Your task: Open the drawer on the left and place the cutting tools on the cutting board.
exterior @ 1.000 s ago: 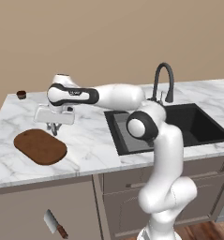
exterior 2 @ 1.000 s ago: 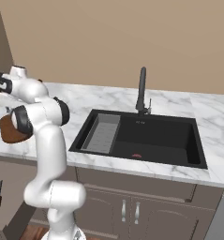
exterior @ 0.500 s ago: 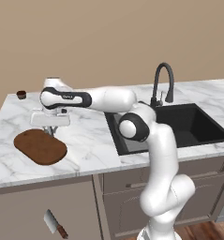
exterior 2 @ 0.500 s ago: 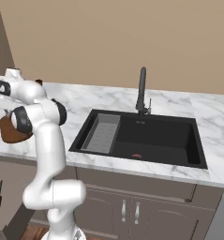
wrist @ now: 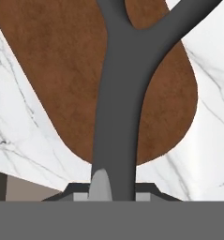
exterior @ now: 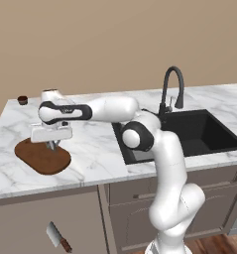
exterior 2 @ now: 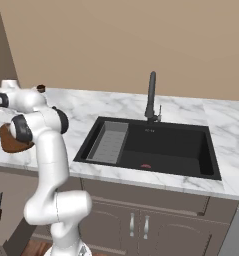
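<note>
My claw (exterior: 52, 145), pinched tight on the peeler (wrist: 118, 93) by its stiff, light, slippery stem, hangs over the cutting board (exterior: 40, 158) near the counter's (exterior: 95, 149) left front edge.

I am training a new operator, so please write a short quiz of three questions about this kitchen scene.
1. True or false: the gripper holds the peeler over the cutting board.
2. Where is the cleaver? A) on the board B) in the sink C) low, in front of the cabinet under the counter
3. Fill in: the small brown cup stands at the counter's far ____ corner.

Key: 1 true; 2 C; 3 left.
</note>
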